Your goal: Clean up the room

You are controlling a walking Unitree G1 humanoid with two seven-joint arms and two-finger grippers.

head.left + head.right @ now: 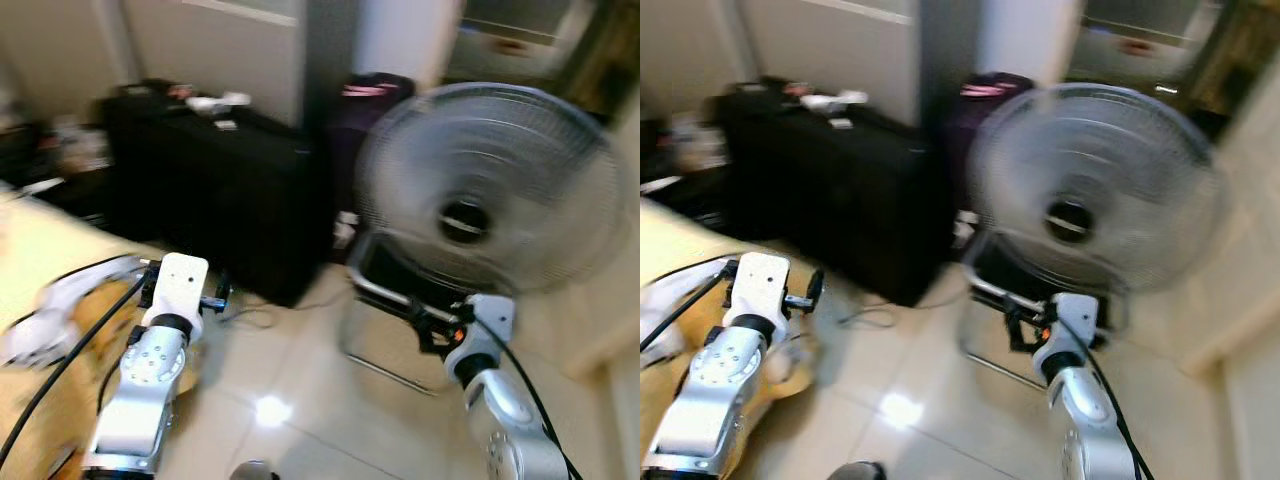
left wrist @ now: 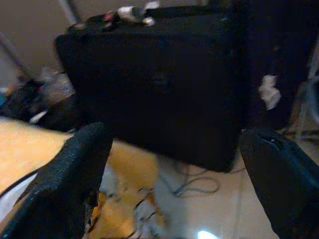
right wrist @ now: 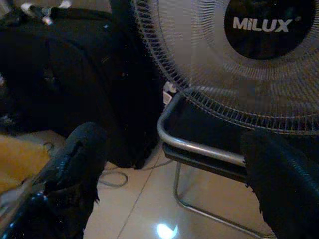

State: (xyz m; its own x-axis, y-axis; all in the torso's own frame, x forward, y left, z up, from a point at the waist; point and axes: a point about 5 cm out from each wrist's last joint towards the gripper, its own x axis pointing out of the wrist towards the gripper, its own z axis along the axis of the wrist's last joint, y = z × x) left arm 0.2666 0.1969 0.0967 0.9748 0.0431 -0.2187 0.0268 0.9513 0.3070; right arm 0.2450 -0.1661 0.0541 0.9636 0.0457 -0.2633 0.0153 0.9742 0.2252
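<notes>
My left gripper point(image 2: 179, 191) is open with nothing between its black fingers point(image 2: 70, 174). It is held low over the edge of a yellow bed point(image 1: 40, 255), pointing at a black suitcase point(image 1: 215, 185). Small white items point(image 1: 215, 102) lie on top of the suitcase. A crumpled white scrap point(image 2: 269, 92) sits on the floor beside it. My right gripper point(image 3: 174, 184) is open and empty too, facing a grey floor fan point(image 1: 490, 185) on a metal tube stand point(image 3: 199, 147). The head views are blurred.
A heap of clutter point(image 1: 70, 140) lies at the far left by the wall. White patches and black lines are printed on the bedspread. A thin cable point(image 3: 117, 179) runs over the glossy tiled floor point(image 1: 300, 400). A dark bag point(image 1: 375, 95) stands behind the fan.
</notes>
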